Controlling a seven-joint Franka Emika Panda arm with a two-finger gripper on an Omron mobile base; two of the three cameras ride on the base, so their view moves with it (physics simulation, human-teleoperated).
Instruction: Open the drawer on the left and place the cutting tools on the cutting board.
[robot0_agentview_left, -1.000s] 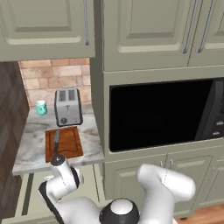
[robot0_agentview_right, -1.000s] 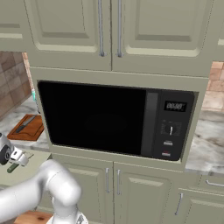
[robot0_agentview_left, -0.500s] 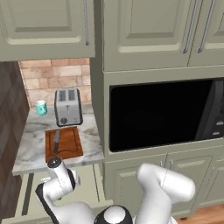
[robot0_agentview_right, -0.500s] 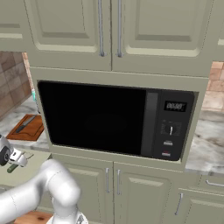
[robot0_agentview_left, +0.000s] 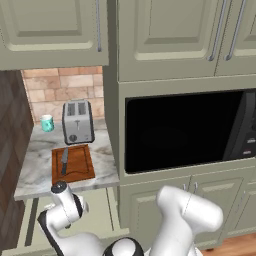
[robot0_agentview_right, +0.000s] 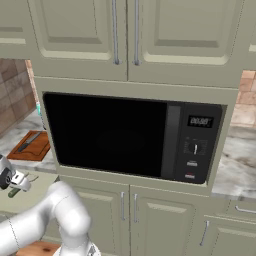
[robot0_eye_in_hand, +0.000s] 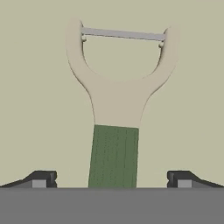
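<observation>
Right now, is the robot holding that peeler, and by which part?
Nothing is held yet. The tool is open, one finger on each side of the peeler's green handle, and gaps show on both sides. The peeler lies in the drawer.

Drawer (robot0_agentview_left: 100, 212): we are seeing it standing pulled open below the desk, beige inside showing.

Peeler (robot0_eye_in_hand: 116, 105): we are seeing it lying flat on the drawer's beige floor, Y-shaped cream head with a thin silver blade bridging the fork, dark green handle running toward the camera.

Cutting board (robot0_agentview_left: 80, 167): reddish-brown, grooved, lying flat on the desk before the toaster.

Knife (robot0_agentview_left: 64, 161): dark-handled, lying lengthwise on the board's left part.
</observation>
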